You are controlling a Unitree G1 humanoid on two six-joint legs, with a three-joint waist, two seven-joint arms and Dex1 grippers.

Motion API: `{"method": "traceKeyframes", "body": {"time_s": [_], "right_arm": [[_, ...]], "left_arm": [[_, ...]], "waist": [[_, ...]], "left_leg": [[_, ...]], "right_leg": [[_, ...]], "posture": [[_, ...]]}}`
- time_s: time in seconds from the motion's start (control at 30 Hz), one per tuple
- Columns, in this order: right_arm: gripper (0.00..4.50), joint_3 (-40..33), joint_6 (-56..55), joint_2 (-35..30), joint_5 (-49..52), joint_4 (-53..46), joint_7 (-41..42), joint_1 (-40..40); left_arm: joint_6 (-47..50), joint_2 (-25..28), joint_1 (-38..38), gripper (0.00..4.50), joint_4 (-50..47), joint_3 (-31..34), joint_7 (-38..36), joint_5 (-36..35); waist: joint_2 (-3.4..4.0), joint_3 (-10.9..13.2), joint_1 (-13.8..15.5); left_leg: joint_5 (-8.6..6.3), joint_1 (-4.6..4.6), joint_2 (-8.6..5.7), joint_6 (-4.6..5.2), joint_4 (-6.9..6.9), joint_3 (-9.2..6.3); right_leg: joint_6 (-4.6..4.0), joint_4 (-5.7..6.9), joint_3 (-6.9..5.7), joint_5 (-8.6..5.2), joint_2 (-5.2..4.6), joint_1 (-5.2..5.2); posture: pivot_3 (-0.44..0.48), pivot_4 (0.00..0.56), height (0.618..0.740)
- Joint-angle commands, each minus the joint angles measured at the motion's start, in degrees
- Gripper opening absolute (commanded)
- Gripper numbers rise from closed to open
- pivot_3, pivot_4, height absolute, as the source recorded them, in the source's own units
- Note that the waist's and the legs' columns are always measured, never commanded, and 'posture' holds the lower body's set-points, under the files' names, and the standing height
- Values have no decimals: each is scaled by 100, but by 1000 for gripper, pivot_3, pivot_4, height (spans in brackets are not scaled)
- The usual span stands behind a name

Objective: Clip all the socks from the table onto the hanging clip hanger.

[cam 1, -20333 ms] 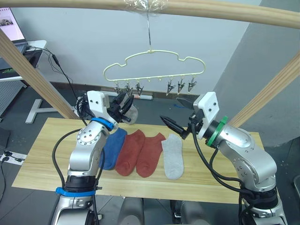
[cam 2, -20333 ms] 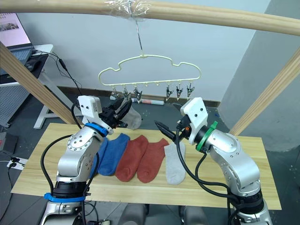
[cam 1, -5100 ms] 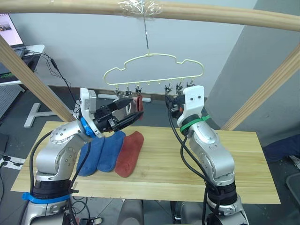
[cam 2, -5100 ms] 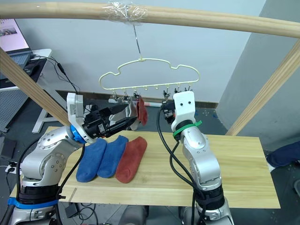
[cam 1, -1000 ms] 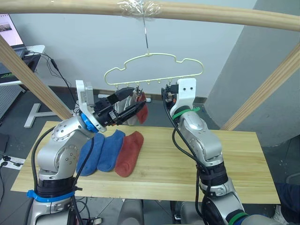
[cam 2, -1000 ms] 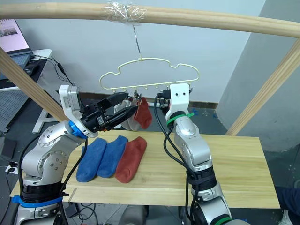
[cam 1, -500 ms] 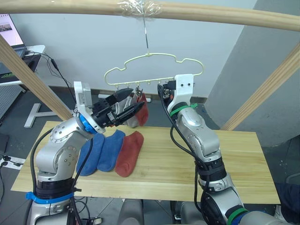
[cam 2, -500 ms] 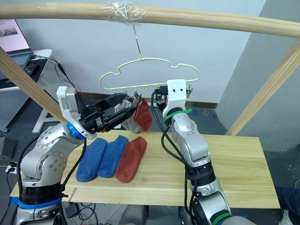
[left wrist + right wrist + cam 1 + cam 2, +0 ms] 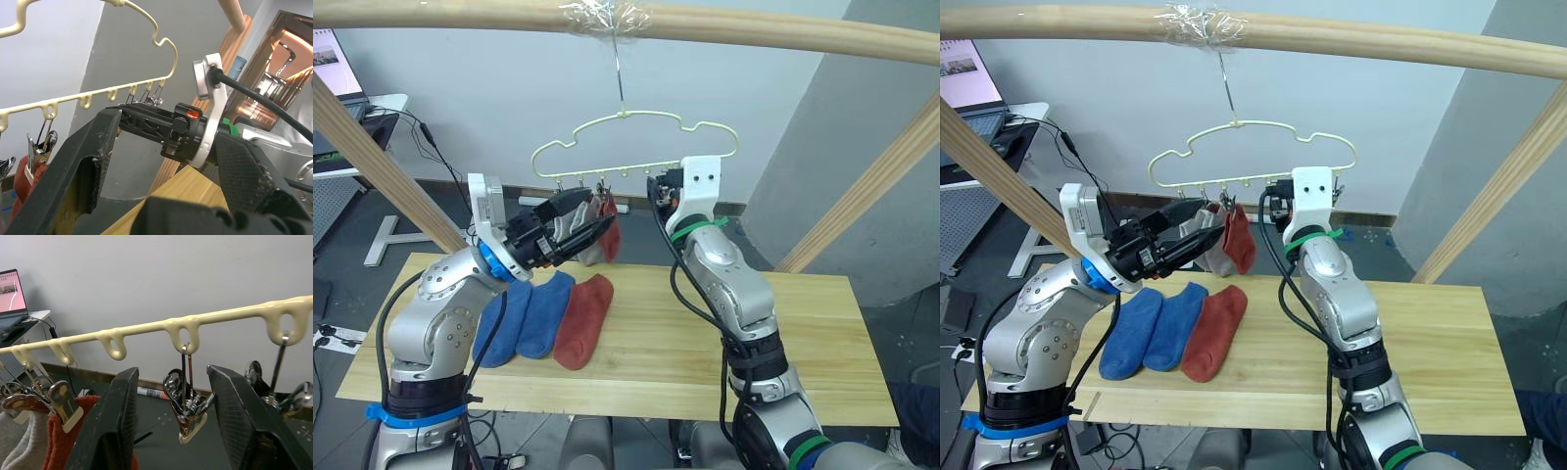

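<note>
Currently three socks hang on the clip hanger (image 9: 636, 145): two light grey socks (image 9: 579, 240) and one rust-red sock (image 9: 608, 233), all at the left run of clips. Three remain flat on the counter (image 9: 705, 333): two blue socks (image 9: 533, 313) side by side and the second rust-red sock (image 9: 584, 319) just beside them, toward the counter's left half.

Left pincer (image 9: 161, 161): jaws spread wide, holding nothing, raised near the hung socks. Right pincer (image 9: 168, 421): jaws also apart, empty, held up at the hanger with one free clip (image 9: 187, 412) hanging between its fingers (image 9: 115, 431); more free clips hang further along the wire toward the right.

Judgement: task roughly half done. Step in hand looks like the right arm lining up on the next free clip, ready to squeeze it open.

Next move, as I read it: the left arm must go down to the counter and fetch a sock, likely the rust-red one, nearest the centre, then bring its cuff up into that clip. The hanger swings freely on its hook, so the right arm's squeeze should be steady.
</note>
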Motion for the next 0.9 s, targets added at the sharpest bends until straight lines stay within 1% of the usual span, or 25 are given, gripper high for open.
{"method": "traceKeyframes", "body": {"time_s": [0.03, 0.23, 0.9], "right_arm": [[2306, 54, 144, 290, 1, -430, -115, 119], [2306, 180, 342, 378, 28, -675, -164, 283], [2306, 259, 215, 399, 96, -640, -66, 83]], "left_arm": [[-93, 41, 1, 3519, -125, 111, -36, -77], [-37, 42, -44, 3519, -178, 75, 8, -89], [65, 25, -110, 3519, -373, 9, 209, -108]], "waist": [[0, 0, -5], [0, 0, -11], [0, 0, -9]], "left_leg": [[0, 0, 0, 0, 0, 0], [0, 0, 0, 0, 0, 0], [0, 0, 0, 0, 0, 0]], "right_leg": [[0, 0, 0, 0, 0, 0], [1, 1, 0, -1, 0, 0], [7, 0, 0, -4, 0, 0]], "posture": [[256, 217, 740], [251, 218, 740], [260, 213, 740]]}}
